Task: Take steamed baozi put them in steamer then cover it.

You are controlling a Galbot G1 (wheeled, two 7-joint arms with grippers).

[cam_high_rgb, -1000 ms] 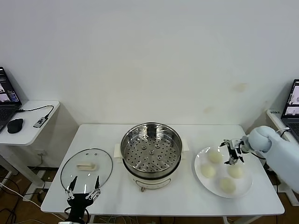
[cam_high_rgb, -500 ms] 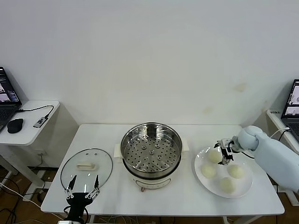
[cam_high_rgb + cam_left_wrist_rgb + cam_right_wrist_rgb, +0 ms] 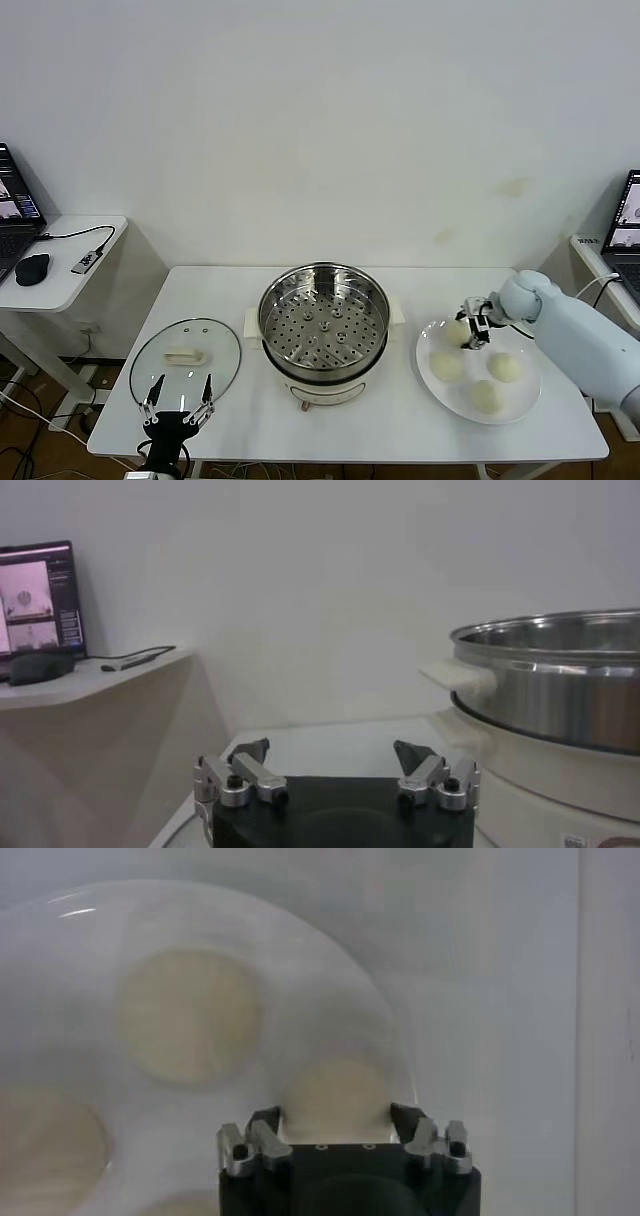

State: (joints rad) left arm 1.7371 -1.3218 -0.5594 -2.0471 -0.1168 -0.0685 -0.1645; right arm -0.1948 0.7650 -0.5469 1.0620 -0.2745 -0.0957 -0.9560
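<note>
Several cream-white steamed baozi lie on a white plate [image 3: 528, 396] at the table's right. My right gripper [image 3: 470, 332] reaches down onto the bun nearest the steamer [image 3: 455, 329]. In the right wrist view its fingers press both sides of that baozi [image 3: 338, 1093], which still rests on the plate [image 3: 60, 978]. Three other buns [image 3: 486, 396] sit beside it. The shiny steamer [image 3: 323, 320] stands mid-table with a bare perforated tray. The glass cover [image 3: 186, 356] lies flat to its left. My left gripper [image 3: 178, 397] hovers open at the cover's near edge.
A side desk [image 3: 60, 265] with a laptop, mouse and cable stands off the table's left. Another laptop [image 3: 628, 215] sits at the far right. In the left wrist view the steamer's wall [image 3: 560, 675] rises close beside my open left gripper [image 3: 332, 750].
My right gripper moved left across the plate towards the steamer and came down over the nearest bun, closing its fingers onto it. The left arm stayed put.
</note>
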